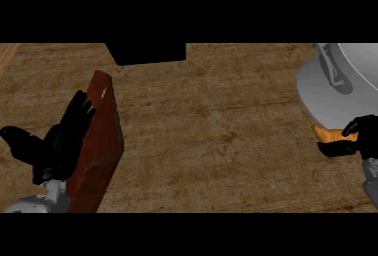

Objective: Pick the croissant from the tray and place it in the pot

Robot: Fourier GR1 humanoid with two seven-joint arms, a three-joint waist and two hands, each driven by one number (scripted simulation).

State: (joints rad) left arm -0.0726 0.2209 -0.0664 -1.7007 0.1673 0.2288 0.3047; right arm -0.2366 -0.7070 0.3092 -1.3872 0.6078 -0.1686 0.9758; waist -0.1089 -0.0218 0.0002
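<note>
An orange-brown croissant (327, 133) shows at the right edge, just below the rim of the grey pot (328, 97). My right hand (356, 139) is curled round the croissant and hides most of it. The pot fills the upper right corner, with a handle on its left side. The brown wooden tray (100, 145) stands at the left, seen almost edge-on and tilted. My left hand (63, 137) rests open against the tray's left side, fingers up.
A dark box-shaped object (146, 52) sits at the back of the wooden counter (214, 145). The counter's left edge shows at the upper left corner.
</note>
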